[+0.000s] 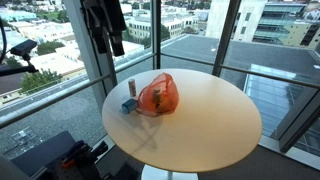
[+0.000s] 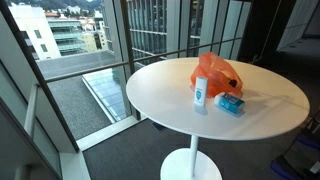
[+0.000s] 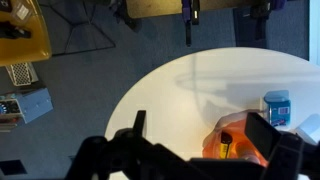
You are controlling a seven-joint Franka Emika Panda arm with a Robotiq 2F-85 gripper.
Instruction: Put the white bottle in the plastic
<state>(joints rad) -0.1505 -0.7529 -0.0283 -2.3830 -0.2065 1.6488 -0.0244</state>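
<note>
The white bottle (image 2: pixel 201 90) stands upright on the round table, beside the orange plastic bag (image 2: pixel 217 75); both also show in an exterior view, the bottle (image 1: pixel 131 90) left of the bag (image 1: pixel 157 96). In the wrist view the bag (image 3: pixel 240 142) lies below with a dark item inside it. A white shape at the right edge (image 3: pixel 312 128) may be the bottle. My gripper (image 3: pixel 205 130) is open and empty, high above the table, and shows dark near the top of an exterior view (image 1: pixel 108 30).
A small blue box (image 2: pixel 230 104) lies next to the bottle and bag, also seen in the wrist view (image 3: pixel 276 105). The round white table (image 1: pixel 210 125) stands on a pedestal by tall glass windows. A yellow table (image 3: pixel 25 30) is on the floor beyond.
</note>
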